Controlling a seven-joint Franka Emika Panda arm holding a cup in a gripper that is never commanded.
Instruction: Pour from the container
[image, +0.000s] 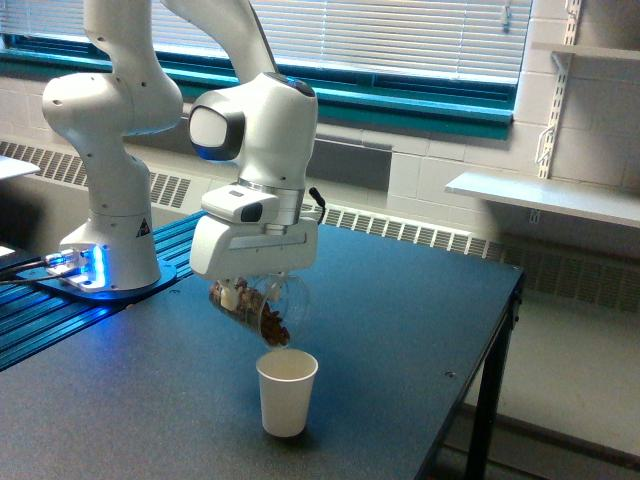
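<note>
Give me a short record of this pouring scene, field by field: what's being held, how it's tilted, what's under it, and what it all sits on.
held item: clear container with brown granular bits, gripped by the gripper
tilt: tipped steeply, mouth pointing down toward the exterior view's right
contents: brown bits gathered at the lower mouth end
receiver: white paper cup, upright, just below the container's mouth, not touching it
surface: dark table
background: window blinds, wall shelf
</note>
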